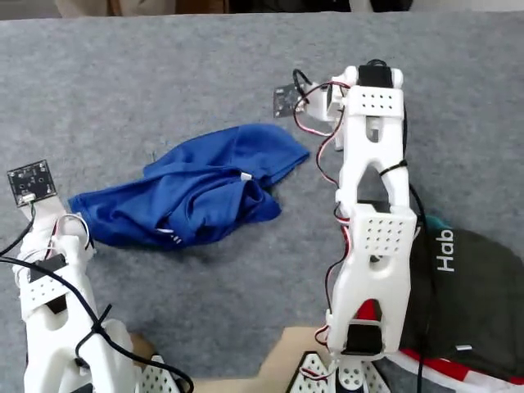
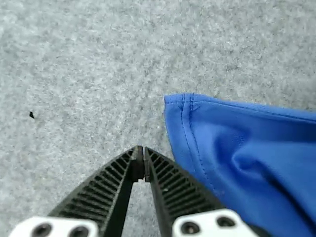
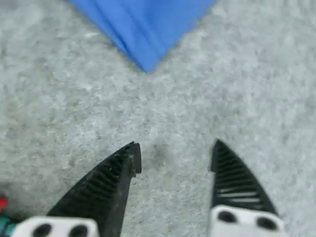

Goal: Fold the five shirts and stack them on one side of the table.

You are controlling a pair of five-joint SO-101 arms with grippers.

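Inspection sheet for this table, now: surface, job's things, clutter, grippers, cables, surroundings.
Surface: grey felt, flat, covering the table.
Job's things: blue shirt, crumpled and unfolded, mid-table; garment pile, dark on top with red and white beneath, at the table's edge beside the right arm.
Clutter: one dark speck on the felt.
Grippers: left gripper shut, empty, beside the blue shirt's hem; right gripper open, empty, short of a shirt corner.
Cables: red, white and black wires along the right arm; black cable at the left arm.
Surroundings: tan board under the arm bases.
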